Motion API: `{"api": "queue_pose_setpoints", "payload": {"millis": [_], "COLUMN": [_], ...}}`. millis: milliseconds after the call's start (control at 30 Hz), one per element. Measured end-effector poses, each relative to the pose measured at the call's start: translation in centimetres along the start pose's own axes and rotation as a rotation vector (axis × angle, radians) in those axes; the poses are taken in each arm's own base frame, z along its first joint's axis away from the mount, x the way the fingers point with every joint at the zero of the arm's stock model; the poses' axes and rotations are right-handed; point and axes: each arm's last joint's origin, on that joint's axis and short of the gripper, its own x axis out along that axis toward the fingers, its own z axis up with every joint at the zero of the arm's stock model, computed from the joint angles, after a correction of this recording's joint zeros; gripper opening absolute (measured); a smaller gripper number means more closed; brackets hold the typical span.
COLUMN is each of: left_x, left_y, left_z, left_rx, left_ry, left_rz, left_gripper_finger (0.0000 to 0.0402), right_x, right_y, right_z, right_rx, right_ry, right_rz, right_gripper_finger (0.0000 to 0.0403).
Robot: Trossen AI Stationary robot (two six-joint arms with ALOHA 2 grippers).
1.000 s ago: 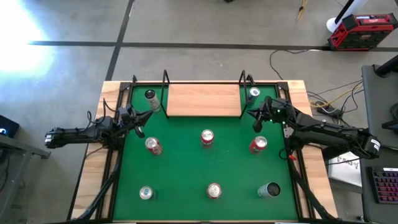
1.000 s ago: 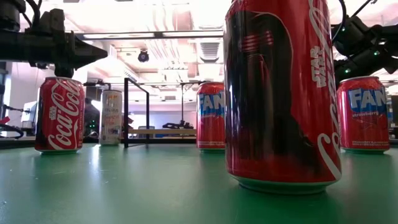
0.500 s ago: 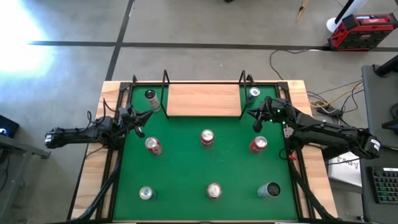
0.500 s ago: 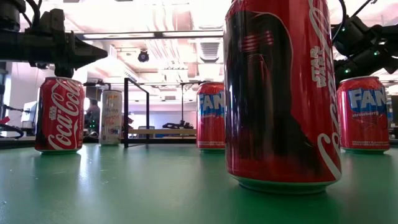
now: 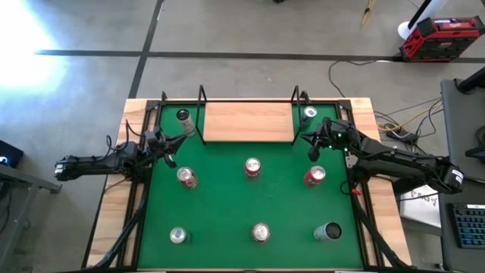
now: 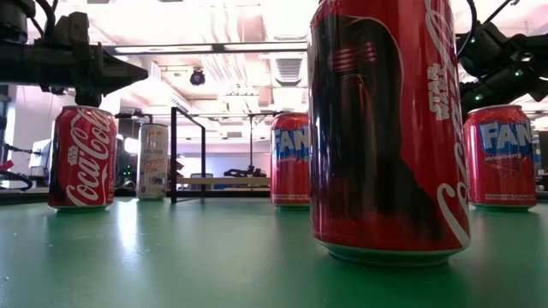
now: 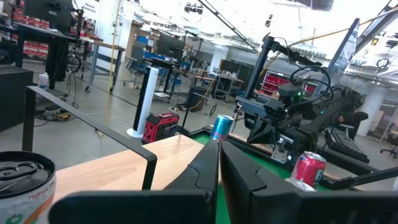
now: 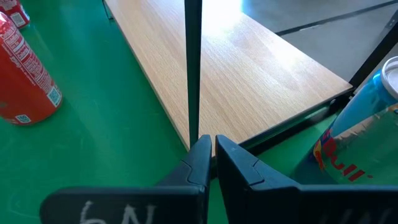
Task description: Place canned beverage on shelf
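Note:
The shelf point(image 5: 248, 121), a light wood board between thin black uprights, lies at the far side of the green mat point(image 5: 220, 205). Several cans stand upright on the mat: red ones point(image 5: 186, 177) point(image 5: 252, 168) point(image 5: 314, 177) in the middle row, a white can point(image 5: 184, 116) left of the shelf and a blue can point(image 5: 309, 114) right of it. My left gripper point(image 5: 184, 129) point(image 7: 219, 152) is shut and hangs level beside the white can point(image 7: 22, 180). My right gripper point(image 5: 307, 139) point(image 8: 211, 146) is shut, with its tips just short of the shelf's near right upright point(image 8: 193, 68).
Three more cans point(image 5: 178, 236) point(image 5: 261, 232) point(image 5: 329, 231) stand along the near edge; the middle one point(image 6: 390, 128) fills the low view. Black frame rails run along both sides of the mat. The shelf board point(image 8: 236, 68) is bare.

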Motion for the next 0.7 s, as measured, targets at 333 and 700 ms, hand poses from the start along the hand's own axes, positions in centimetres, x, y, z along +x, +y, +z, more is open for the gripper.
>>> {"api": "queue_pose_setpoints", "payload": {"millis": [333, 700], "left_x": [0.0, 0.0], "left_y": [0.0, 0.0], "left_z": [0.0, 0.0], "left_rx": [0.000, 0.000], "left_ry": [0.000, 0.000], "left_rz": [0.000, 0.000], "left_gripper_finger": [0.0000, 0.0000], "right_x": [0.0, -0.1], "right_y": [0.0, -0.1], "right_z": [0.0, 1.4], "right_rx": [0.000, -0.018], "right_ry": [0.000, -0.143], "right_rz": [0.000, -0.009], "right_gripper_finger": [0.0018, 0.0018]}}
